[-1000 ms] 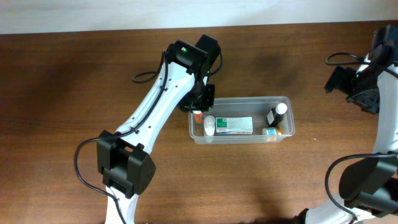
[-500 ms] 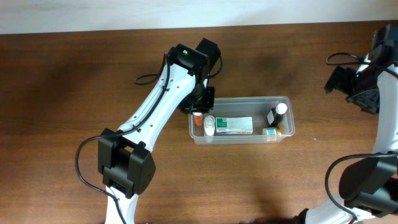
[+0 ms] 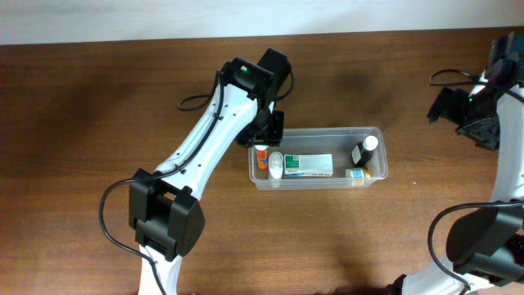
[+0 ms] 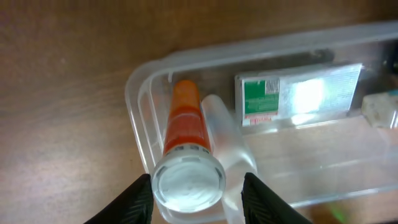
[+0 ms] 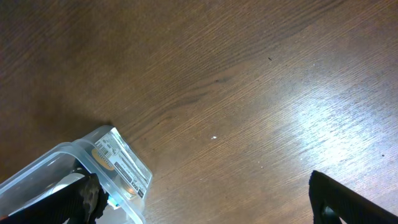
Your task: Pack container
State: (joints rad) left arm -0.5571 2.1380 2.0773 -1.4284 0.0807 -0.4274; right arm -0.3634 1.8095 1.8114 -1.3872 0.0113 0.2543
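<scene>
Now, with our left gripper (image 4: 196, 198) barely moved since a second ago, fingers spread either side of the orange bottle (image 4: 185, 124) standing at the left end of the container (image 3: 319, 184), we judge it released.

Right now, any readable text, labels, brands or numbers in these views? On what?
No text is legible in any view.
White-and-green box: printed label, too blurred to read.
Orange bottle: label print too blurred to read.
Label at the end of the container: lines of print, too small to read.
</scene>
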